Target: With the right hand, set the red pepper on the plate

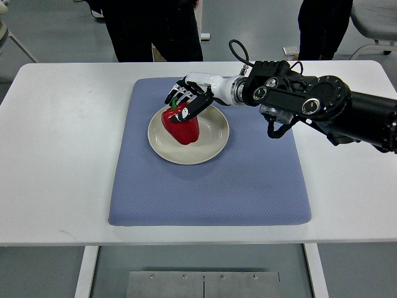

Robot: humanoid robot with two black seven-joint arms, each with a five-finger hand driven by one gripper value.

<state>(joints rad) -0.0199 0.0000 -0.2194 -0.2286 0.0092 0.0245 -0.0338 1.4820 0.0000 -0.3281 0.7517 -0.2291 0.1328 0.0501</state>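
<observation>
A red pepper [181, 126] with a green stem rests on the beige plate [211, 146], toward the plate's left side. My right hand [186, 99] reaches in from the right and sits over the pepper's top, its black fingers [197, 105] curled around the stem end. The plate lies on a blue-grey mat [248, 186] in the middle of the white table. The left arm does not show.
The white table [56, 155] extends well beyond the mat to the left and right. Two people stand at the far edge, one behind the mat [152, 28] and one at the right [322, 25]. A chair leg shows at the top left.
</observation>
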